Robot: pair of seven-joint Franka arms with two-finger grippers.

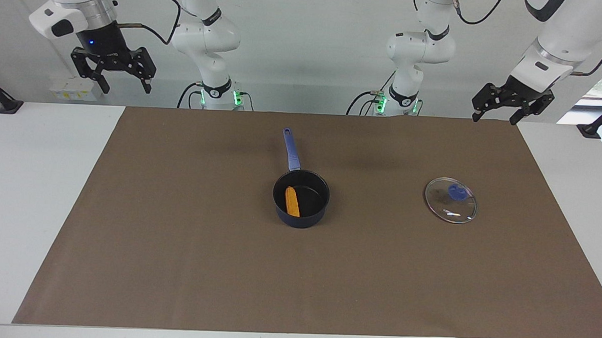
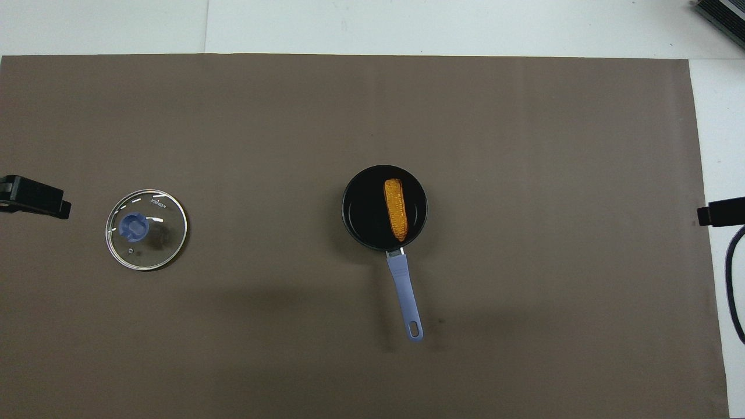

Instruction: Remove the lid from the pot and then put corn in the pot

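The dark navy pot (image 1: 301, 197) (image 2: 384, 208) stands in the middle of the brown mat, its blue-purple handle pointing toward the robots. The orange-yellow corn (image 1: 292, 201) (image 2: 396, 209) lies inside it. The glass lid (image 1: 451, 200) (image 2: 146, 229) with its blue knob lies flat on the mat toward the left arm's end. My left gripper (image 1: 499, 114) is open and empty, raised over the mat's edge at the left arm's end. My right gripper (image 1: 125, 84) is open and empty, raised high at the right arm's end.
A brown mat (image 1: 178, 235) (image 2: 524, 145) covers most of the white table. Only a dark finger of each gripper shows at the sides of the overhead view. A black cable (image 2: 733, 279) hangs at the right arm's end.
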